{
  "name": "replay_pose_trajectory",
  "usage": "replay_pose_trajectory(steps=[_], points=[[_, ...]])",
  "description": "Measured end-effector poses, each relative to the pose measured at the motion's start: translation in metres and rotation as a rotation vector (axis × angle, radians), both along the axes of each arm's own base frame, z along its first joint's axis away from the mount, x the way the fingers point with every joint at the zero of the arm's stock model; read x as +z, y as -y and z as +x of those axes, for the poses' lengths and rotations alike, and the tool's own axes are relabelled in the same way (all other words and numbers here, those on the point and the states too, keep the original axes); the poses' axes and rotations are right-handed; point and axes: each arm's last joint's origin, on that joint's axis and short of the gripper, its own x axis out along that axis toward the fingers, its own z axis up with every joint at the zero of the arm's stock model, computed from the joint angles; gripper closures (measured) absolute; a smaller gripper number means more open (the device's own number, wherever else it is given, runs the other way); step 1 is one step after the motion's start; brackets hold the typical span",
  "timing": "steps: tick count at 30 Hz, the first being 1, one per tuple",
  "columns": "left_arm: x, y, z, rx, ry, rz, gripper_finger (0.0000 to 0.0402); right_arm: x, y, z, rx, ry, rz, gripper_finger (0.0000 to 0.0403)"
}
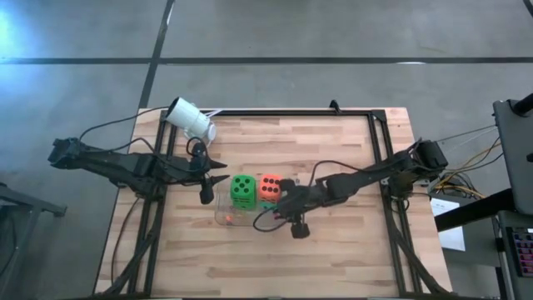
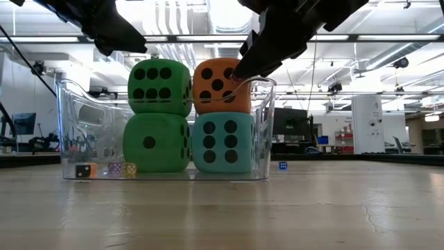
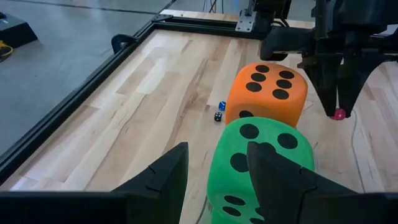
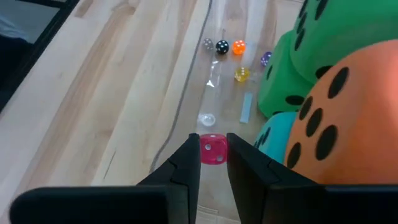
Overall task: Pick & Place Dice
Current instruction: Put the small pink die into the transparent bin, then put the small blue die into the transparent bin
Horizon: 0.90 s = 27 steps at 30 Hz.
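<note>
High view: clear bin (image 1: 231, 213) sits mid-table on the pale wood table (image 1: 333, 250). An upper green die (image 1: 243, 188) and the orange die (image 1: 270, 187) show side by side on top of the stack. The right gripper (image 1: 281, 200) hangs at the orange die's near corner; the left gripper (image 1: 218, 178) waits just beside the green die. A white cylindrical camera (image 1: 191, 119) stands at the far left corner. Grey concrete floor all round.

Low view: four big dice are stacked two on two inside the bin. The green die is over a lower green die (image 2: 155, 142), the orange over the teal die (image 2: 223, 142). They are packed against the right wall, probably to leave the left part of the floor free, where several tiny dice (image 2: 107, 169) lie. Beyond is an open lab with ceiling strip lights and monitors.

Left wrist view: left fingers stand moderately apart with nothing between them, hovering over the green die. Two more tiny dice lie on bare wood outside, near the orange die.

Right wrist view: right fingers are narrow, pinching a small pink die (image 4: 213, 149) above the bin's open part. This looks like a carry-and-drop, with the grip below the stack's top and close to the big dice. Whether the pink die is already slipping free I cannot tell.
</note>
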Motion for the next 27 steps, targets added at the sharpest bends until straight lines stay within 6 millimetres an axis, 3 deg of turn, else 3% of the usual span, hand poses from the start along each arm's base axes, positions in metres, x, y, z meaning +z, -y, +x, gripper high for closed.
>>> replay_pose_trajectory(steps=[18,27], points=[[0.0001,0.0000,0.0000,0.000,0.001,0.000,0.0231,-0.0027,0.0040,-0.0009,0.010,-0.025,-0.029,0.0249],[0.0001,-0.0001,0.0000,0.000,0.001,-0.001,0.0231,0.0016,0.0053,-0.0033,0.010,-0.022,-0.031,0.0243]])
